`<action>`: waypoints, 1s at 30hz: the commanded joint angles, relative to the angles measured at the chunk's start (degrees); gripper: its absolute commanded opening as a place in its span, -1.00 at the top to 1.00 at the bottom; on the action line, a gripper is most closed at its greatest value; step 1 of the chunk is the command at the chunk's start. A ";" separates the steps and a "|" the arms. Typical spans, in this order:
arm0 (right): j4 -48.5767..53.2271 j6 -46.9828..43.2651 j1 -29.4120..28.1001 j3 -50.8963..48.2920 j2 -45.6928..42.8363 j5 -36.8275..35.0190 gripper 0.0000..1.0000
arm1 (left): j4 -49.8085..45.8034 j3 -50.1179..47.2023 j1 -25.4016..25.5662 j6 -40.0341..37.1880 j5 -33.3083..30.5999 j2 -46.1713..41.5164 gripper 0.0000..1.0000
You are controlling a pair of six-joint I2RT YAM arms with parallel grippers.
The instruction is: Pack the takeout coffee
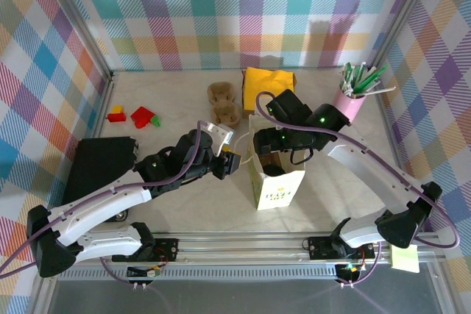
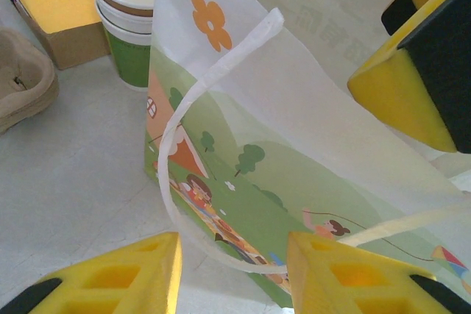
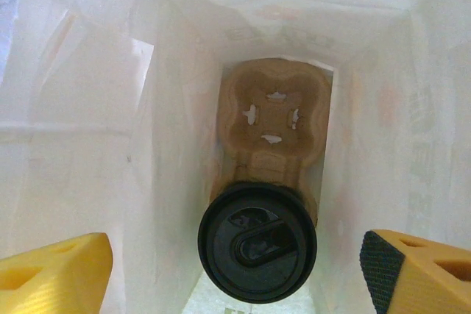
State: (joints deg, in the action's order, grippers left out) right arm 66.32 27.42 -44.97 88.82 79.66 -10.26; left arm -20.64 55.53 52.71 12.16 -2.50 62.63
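Coffee point(image 3: 257, 244) (black lid up, walls hidden) seated in near slot of tray point(image 3: 274, 112) at bottom of bag point(image 1: 280, 182). Right gripper point(image 3: 235, 255) at bag mouth above it, fingers wide apart, empty. Left gripper point(image 2: 232, 248) at bag side, fingers apart, handle point(image 2: 184, 108) looping between them.

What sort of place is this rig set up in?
Most likely a staged lab test cell, not a café: plaid backdrop walls on a metal frame, and loose props like toy blocks and a pen holder.
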 commanded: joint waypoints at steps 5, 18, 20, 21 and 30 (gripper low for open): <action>2.22 -0.30 -0.34 3.79 -2.74 0.06 -0.75 | 1.46 0.73 -0.59 0.23 0.04 -0.38 0.16; 1.88 -1.04 -0.29 8.13 -6.59 1.40 -0.74 | 1.05 1.70 -0.59 0.14 -0.01 -0.65 0.16; 1.99 -1.26 -0.29 8.86 -7.17 1.30 -0.73 | 0.74 2.11 -0.59 0.14 0.04 -0.64 0.16; 2.05 -1.45 -0.26 9.37 -7.32 1.17 -0.73 | 0.52 2.40 -0.54 0.06 0.01 -0.68 0.16; 3.37 -3.23 0.52 14.38 -8.19 -1.34 -0.72 | -1.22 4.84 -0.59 0.23 0.18 -1.67 0.15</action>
State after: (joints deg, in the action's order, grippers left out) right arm 68.31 25.85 -44.93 101.14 72.40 -10.31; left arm -21.06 57.89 52.71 12.19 -2.50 62.54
